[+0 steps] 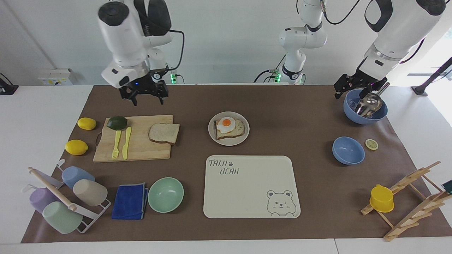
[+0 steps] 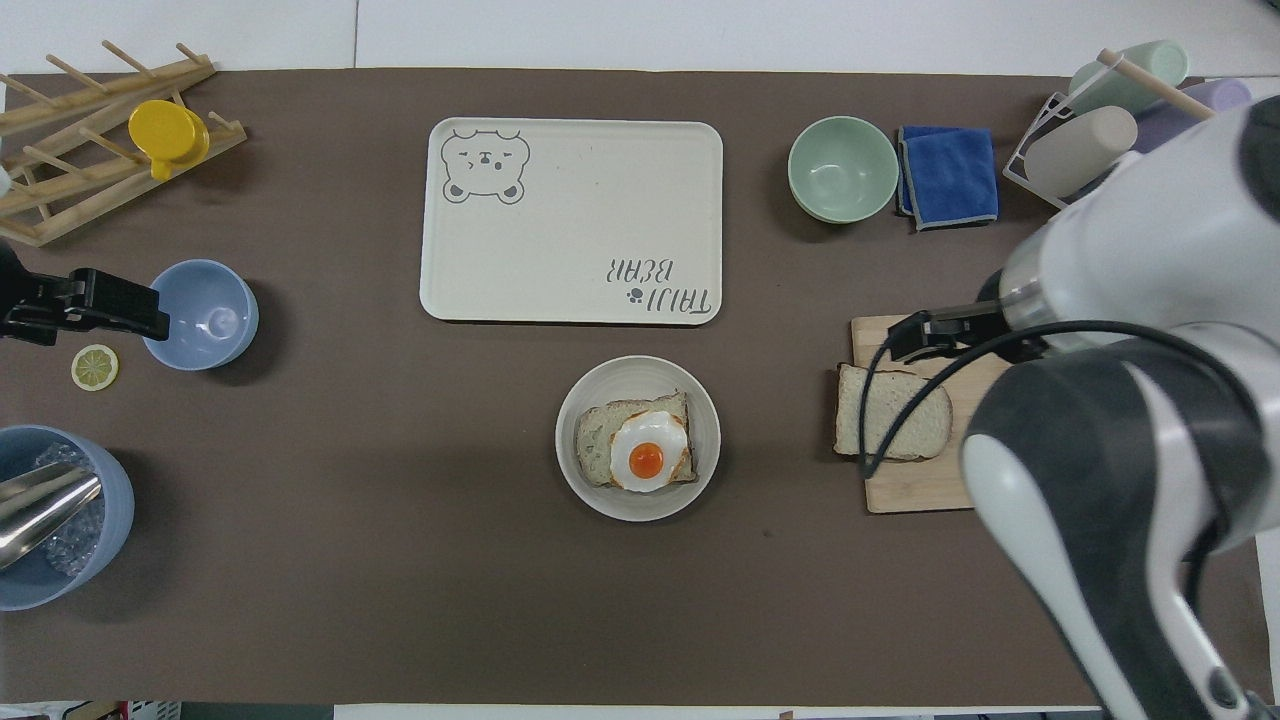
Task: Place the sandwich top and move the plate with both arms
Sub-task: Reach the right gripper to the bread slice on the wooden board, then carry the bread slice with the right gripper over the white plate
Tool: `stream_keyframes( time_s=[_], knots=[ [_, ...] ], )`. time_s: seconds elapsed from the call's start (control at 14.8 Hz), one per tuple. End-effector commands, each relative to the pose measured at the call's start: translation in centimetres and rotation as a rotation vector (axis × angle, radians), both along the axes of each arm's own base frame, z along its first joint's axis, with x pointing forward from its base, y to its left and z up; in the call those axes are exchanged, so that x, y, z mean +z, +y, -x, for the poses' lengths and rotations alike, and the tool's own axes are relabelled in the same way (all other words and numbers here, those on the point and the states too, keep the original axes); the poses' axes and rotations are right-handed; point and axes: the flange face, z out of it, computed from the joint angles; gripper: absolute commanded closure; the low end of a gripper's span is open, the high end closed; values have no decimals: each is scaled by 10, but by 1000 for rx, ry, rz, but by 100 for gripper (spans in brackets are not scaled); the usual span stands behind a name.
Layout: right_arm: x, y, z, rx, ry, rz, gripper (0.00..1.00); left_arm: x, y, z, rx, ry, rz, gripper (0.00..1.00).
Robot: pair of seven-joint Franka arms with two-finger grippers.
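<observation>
The sandwich top lies flat on the wooden cutting board, at the board's end toward the plate; it also shows in the overhead view. The plate sits mid-table and holds a bread slice topped with a fried egg; its rim shows in the overhead view. My right gripper is open and empty, up in the air over the board's edge farthest from the robots. My left gripper is open and empty, up in the air beyond a blue bowl with a metal scoop, where that arm waits.
The board also carries an avocado and a yellow fork and knife; two lemons lie beside it. The bear tray, mint bowl, blue cloth, cup rack, second blue bowl and wooden rack lie farther out.
</observation>
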Motion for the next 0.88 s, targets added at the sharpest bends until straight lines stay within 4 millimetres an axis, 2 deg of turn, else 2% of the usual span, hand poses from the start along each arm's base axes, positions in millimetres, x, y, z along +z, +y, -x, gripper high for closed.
stream_keyframes(
  time_s=[0.0, 0.2, 0.27, 0.34, 0.47, 0.61, 0.81],
  knots=[
    [-75, 67, -4, 6, -6, 147, 0, 3, 4, 1, -7, -3, -16, 0],
    [-163, 97, 13, 27, -25, 324, 0, 3, 4, 1, -7, -3, -15, 0],
    [-188, 100, 12, 17, -31, 384, 0, 3, 4, 1, -7, -3, -16, 0],
    [-204, 98, 11, 7, -31, 422, 0, 3, 4, 1, -7, -3, -15, 0],
    [-226, 94, 13, 3, -24, 439, 0, 3, 4, 1, -7, -3, -15, 0],
    [-244, 80, 21, 16, -3, 470, 0, 3, 4, 1, -7, -3, -15, 0],
    [-255, 66, 31, 26, 18, 499, 0, 3, 4, 1, -7, -3, -15, 0]
  ],
)
